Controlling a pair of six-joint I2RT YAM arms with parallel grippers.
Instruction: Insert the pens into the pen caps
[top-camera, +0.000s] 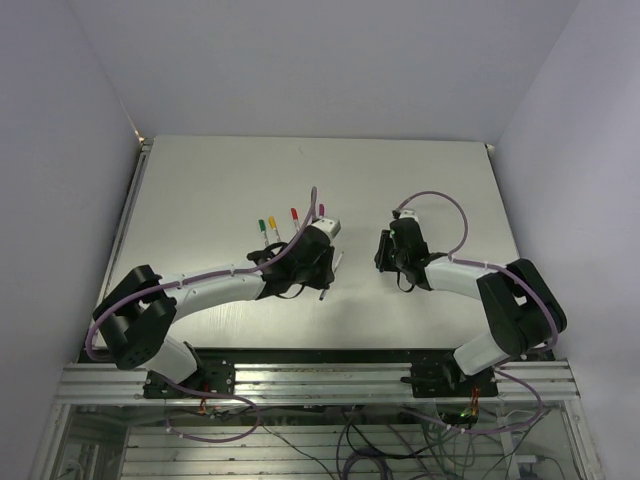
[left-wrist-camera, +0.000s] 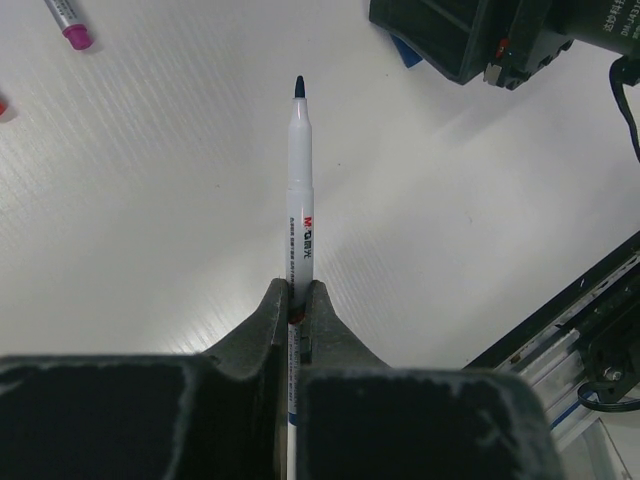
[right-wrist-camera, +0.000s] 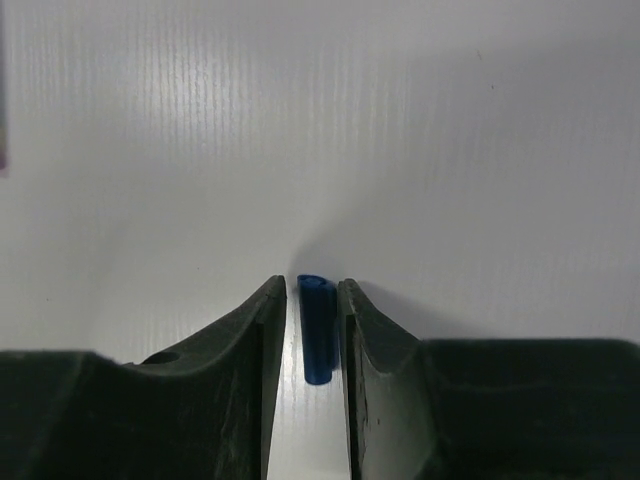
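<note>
White table (top-camera: 200, 180), aluminium frame (top-camera: 320, 383)

White-shelled left arm (top-camera: 210, 281) and right arm (top-camera: 457, 271), black joints (top-camera: 140, 312), looping lilac cables (top-camera: 440, 194), scuffed matte-black left hand (left-wrist-camera: 297, 300) and right hand (right-wrist-camera: 305, 300)

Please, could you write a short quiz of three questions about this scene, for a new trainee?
1. True or false: the left pincer is shut on a pen.
2. Which colour is the cap lying between the fingers of the right pincer? A) red B) blue C) green
3. Fill in: the tip of the held pen is ___ (capped or bare).

Key: 1 true; 2 B; 3 bare.
</note>
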